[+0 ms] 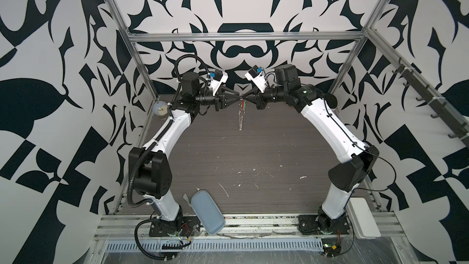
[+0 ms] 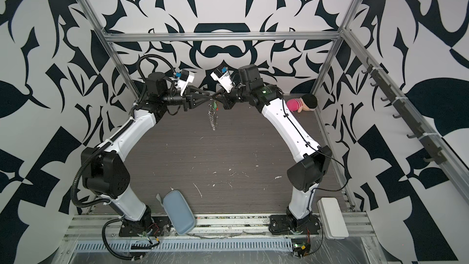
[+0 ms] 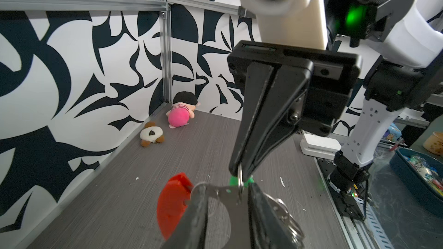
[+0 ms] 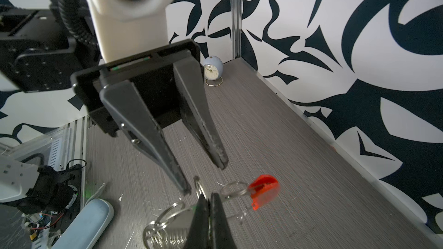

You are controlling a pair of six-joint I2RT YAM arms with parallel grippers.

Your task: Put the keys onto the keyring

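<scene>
On my left, my left pincer (image 4: 203, 177) stands released, jaws apart, with its tips on either side of the metal and pinching nothing. Between my two arms, raised well above the counter (image 1: 228, 163), hangs the keyring (image 1: 241, 116). Its red bar (image 3: 172, 202) sits close by my left pincer, and its small silver rings dangle below. The keys (image 3: 233, 181) are up there too, with the green tag showing just behind the tips of my right pincer (image 3: 240, 170). That pincer is clenched on the keyring by one thin ring. I cannot tell whether the key is fully threaded onto the loop, because the metal overlaps too tightly at the pinch. As I judge it, the risk is that the whole bunch now depends on that single narrow grip. The ring could swivel or slide between my right jaws, and the swinging weight below would help it, so everything could drop to the counter. If the key is only half on, any jolt could shake it off again. My two sets of tips are also nearly nose to nose, so a careless re-grip on the left could knock the right or catch the wrong ring.
</scene>
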